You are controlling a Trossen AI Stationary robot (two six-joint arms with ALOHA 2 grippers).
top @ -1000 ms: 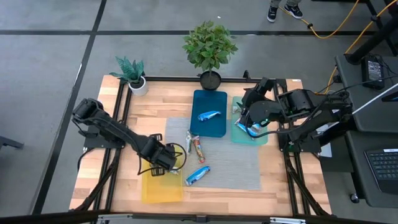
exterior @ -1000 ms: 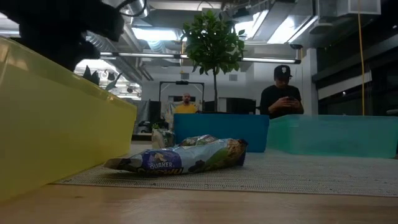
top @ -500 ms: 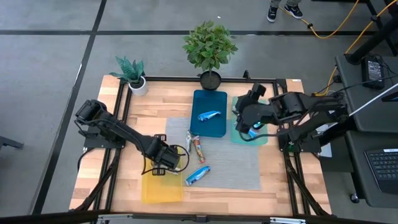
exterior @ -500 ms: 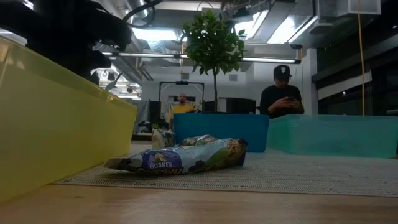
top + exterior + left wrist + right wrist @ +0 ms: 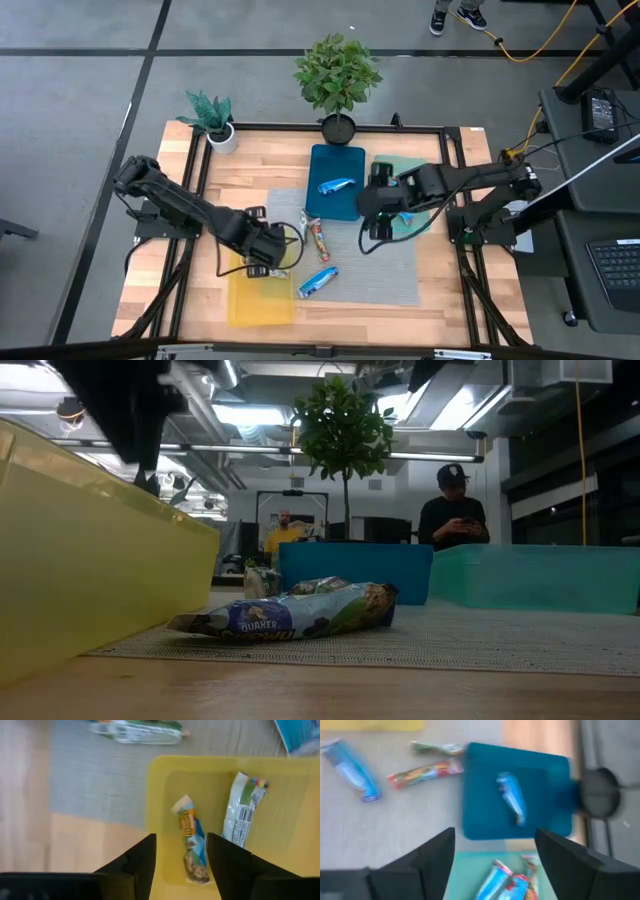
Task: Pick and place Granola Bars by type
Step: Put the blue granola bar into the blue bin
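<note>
My left gripper (image 5: 266,252) hangs open and empty over the far end of the yellow tray (image 5: 258,297). In the left wrist view its fingers stand apart (image 5: 182,865) above two bars in the tray, a tan-white one (image 5: 192,842) and a white-green one (image 5: 244,811). My right gripper (image 5: 374,208) is open and empty (image 5: 495,870) between the blue tray (image 5: 336,181) and the teal tray (image 5: 404,207). One blue bar (image 5: 335,186) lies in the blue tray. Several bars (image 5: 512,881) lie in the teal tray. On the grey mat lie a blue bar (image 5: 317,282), a red bar (image 5: 320,239) and a green-white bar (image 5: 304,224).
Two potted plants (image 5: 337,75) (image 5: 212,118) stand at the table's far edge. In the low view the yellow tray's wall (image 5: 90,570) fills the left and the blue bar (image 5: 290,615) lies in front. People stand in the room beyond the table.
My right gripper has gone from above the teal tray toward the table's left edge and now hangs by the blue tray's right edge, its arm stretched out. My left gripper has stayed over the yellow tray. No bar has moved.
</note>
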